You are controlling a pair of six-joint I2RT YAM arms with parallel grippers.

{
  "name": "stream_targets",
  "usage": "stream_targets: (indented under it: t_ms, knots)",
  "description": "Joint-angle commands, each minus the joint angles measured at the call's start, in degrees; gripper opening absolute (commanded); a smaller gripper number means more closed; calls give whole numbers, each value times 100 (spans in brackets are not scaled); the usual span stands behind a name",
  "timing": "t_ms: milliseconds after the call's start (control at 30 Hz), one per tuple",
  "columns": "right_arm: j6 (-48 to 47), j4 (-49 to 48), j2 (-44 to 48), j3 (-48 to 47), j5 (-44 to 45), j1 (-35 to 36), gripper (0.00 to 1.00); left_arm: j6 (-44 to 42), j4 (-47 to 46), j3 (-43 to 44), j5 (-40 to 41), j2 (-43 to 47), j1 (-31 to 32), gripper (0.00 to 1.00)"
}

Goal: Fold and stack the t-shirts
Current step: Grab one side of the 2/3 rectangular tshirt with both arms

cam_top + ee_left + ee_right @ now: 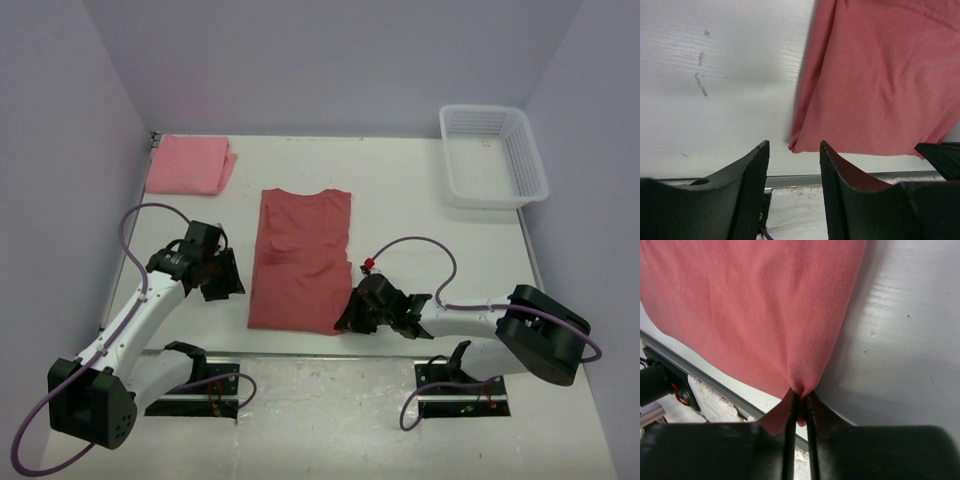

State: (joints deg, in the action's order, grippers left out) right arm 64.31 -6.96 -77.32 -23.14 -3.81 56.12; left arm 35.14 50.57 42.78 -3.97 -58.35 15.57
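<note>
A brick-red t-shirt [300, 255] lies folded lengthwise in the middle of the table, collar end away from me. My right gripper [350, 318] sits at its near right corner, shut on the fabric; in the right wrist view the cloth [765, 315] bunches between the fingers of the right gripper [801, 402]. My left gripper [228, 285] hovers just left of the shirt's near left corner [795, 146]. In its own wrist view the left gripper [792, 150] stands open and holds nothing. A pink t-shirt [190, 164] lies folded at the far left corner.
A white lattice basket [492, 155] stands at the far right. The table's metal front edge [790, 179] runs just below the shirt's near hem. Walls enclose the left, back and right sides.
</note>
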Motion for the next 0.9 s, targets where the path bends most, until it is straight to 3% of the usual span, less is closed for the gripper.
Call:
stream_targets:
  t_ms: [0, 33, 200, 667, 800, 867]
  knots:
    - [20, 678, -143, 195, 311, 40, 5, 81, 216, -103, 37, 130, 25, 47]
    - [28, 679, -134, 169, 346, 48, 0, 64, 226, -138, 28, 139, 25, 47]
    - [-33, 889, -222, 73, 373, 40, 0, -51, 427, -130, 151, 157, 25, 48]
    - [-182, 943, -266, -95, 373, 48, 0, -86, 235, -613, -1263, 122, 34, 50]
    - [-156, 1004, -257, -51, 373, 40, 0, 2, 24, -754, -1563, 236, 34, 59]
    - [-156, 986, -205, -42, 373, 48, 0, 11, -99, -894, -1773, 149, 34, 58]
